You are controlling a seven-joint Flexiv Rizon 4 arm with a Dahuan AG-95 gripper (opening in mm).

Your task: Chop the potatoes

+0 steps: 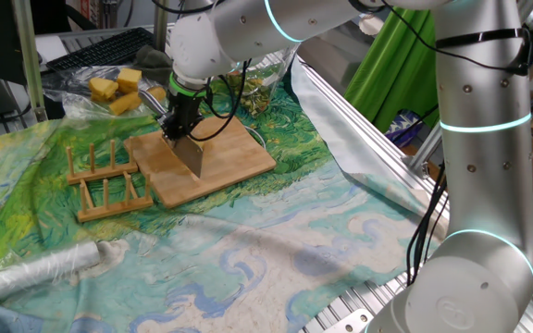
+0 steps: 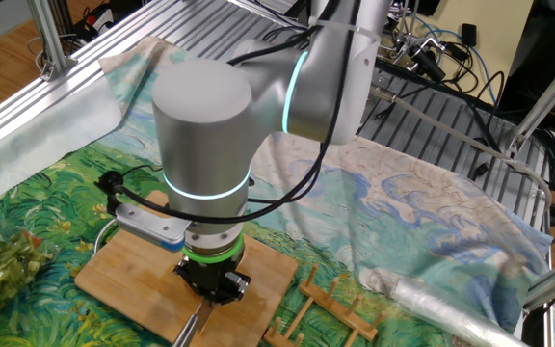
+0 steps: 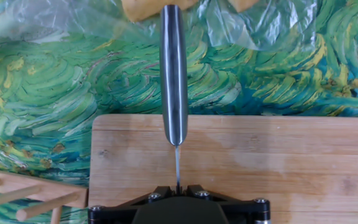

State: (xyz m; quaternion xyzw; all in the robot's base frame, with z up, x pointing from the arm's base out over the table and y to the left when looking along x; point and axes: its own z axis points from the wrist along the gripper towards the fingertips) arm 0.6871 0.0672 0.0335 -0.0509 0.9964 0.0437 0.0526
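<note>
Potatoes of the small pale kind cannot be made out in any view; if a piece lies on the board, the arm and blade hide it. The gripper (image 1: 181, 129) points straight down over the wooden board (image 1: 234, 153), its jaws pressed together on a knife (image 1: 191, 155), pinching it from above. In the hand view the gripper (image 3: 178, 190) sits at the bottom edge, with the knife (image 3: 173, 68) running away from it: a thin edge-on line of metal over the board (image 3: 291, 162), then a thicker grey steel handle that reaches past the board's far edge over the painted cloth (image 3: 42, 68). From one fixed view the broad blade stands upright with its lower edge at the board's surface, near the board's left half. In the other fixed view the gripper (image 2: 215, 284) is above the board (image 2: 114, 270) and a grey part of the knife (image 2: 189, 330) shows below it. Just beside the board lies a wooden rack (image 1: 100, 176) with upright pegs. Beyond the board, on clear plastic (image 3: 260, 25), sit deeper-yellow blocky chunks (image 1: 118, 88), apart from the blade. Chopped greens (image 2: 3, 265) lie near the board's other side. A silvery roll (image 1: 35, 273) rests on the cloth well apart from the board.
</note>
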